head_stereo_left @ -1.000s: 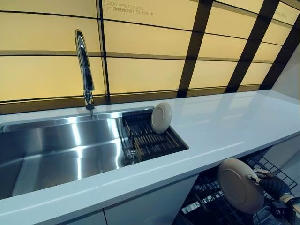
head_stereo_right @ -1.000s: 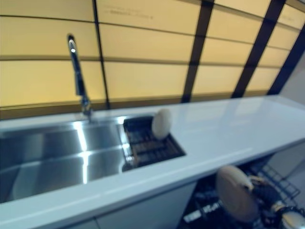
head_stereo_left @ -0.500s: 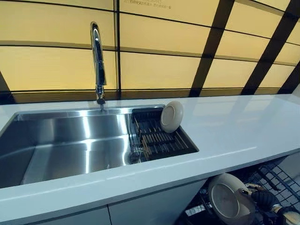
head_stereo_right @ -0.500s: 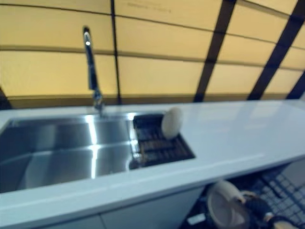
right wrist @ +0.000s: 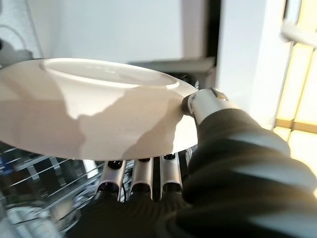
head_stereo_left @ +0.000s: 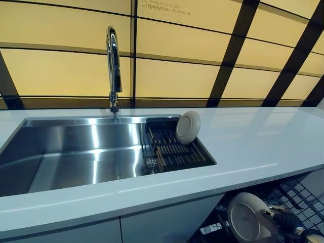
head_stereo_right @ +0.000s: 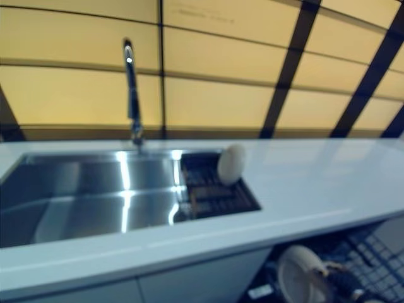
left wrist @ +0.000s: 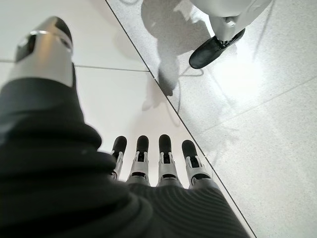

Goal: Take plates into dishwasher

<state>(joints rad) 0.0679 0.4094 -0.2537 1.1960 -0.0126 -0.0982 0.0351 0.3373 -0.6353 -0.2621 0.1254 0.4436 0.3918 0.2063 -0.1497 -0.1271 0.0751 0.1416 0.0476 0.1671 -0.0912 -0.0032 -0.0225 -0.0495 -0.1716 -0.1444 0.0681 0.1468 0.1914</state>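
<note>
Each robot hand (left wrist: 153, 168) has silver fingers (right wrist: 143, 173) with dark tips, a silver thumb (left wrist: 47, 49), and a dark ribbed wrist cover (right wrist: 237, 173).

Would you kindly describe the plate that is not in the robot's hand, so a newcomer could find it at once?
Start at the steel sink set in the white counter. At its right end sits a dark slatted rack, and the plate stands on edge there. Unlike the other plate, held below the counter by the right hand, nothing holds it.

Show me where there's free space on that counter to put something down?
The white countertop right of the sink is bare. The sink basin left of the drying rack is open too. Crowded: the rack with its plate, and the dishwasher rack below.
</note>
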